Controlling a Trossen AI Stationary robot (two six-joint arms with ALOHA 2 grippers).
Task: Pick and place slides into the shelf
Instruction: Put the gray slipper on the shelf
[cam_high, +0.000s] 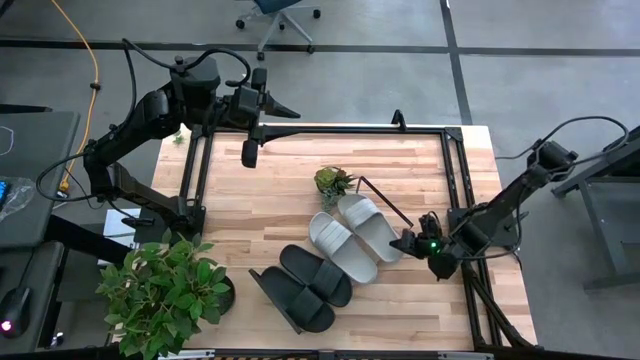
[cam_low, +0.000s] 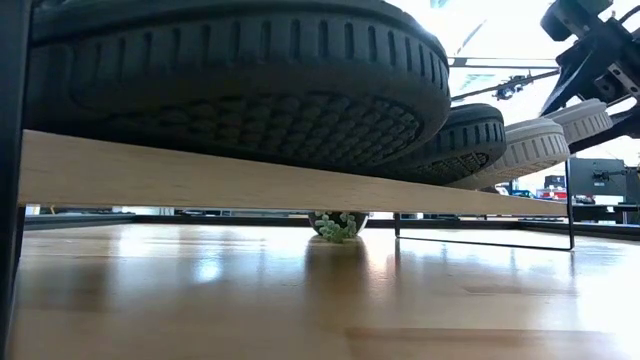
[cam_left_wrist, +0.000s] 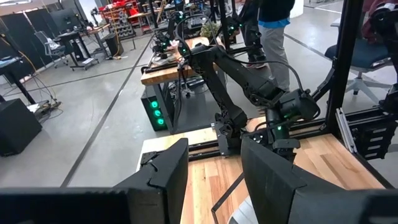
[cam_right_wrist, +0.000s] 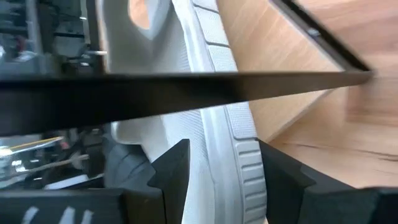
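Observation:
Four slides lie in a slanted row on the shelf (cam_low: 250, 180), a light-wood plank with black end frames (cam_high: 385, 200). Two are black slides (cam_high: 312, 285) and two are light grey slides (cam_high: 343, 245). In the low view their soles lean tilted on the plank, with a black slide (cam_low: 230, 90) nearest. My right gripper (cam_high: 408, 243) is at the right end of the row, on the outermost grey slide (cam_high: 370, 225). My left gripper (cam_high: 280, 108) hangs open over the table's far left corner, away from everything. My right gripper (cam_right_wrist: 224, 168) has the outermost grey slide's long outer edge (cam_right_wrist: 245, 162) between its two fingers, and the sole fills the gap from finger to finger. It comes in low from the table's right side, across the sole's thickness. The slide lies tilted against the neighbouring grey slide (cam_low: 530, 150).
A small green plant (cam_high: 332, 182) stands just beyond the shelf's far side. A big leafy potted plant (cam_high: 165, 290) sits at the near left corner. Black rails (cam_high: 455, 180) run along the table's edges. A person (cam_left_wrist: 273, 25) stands in the room beyond.

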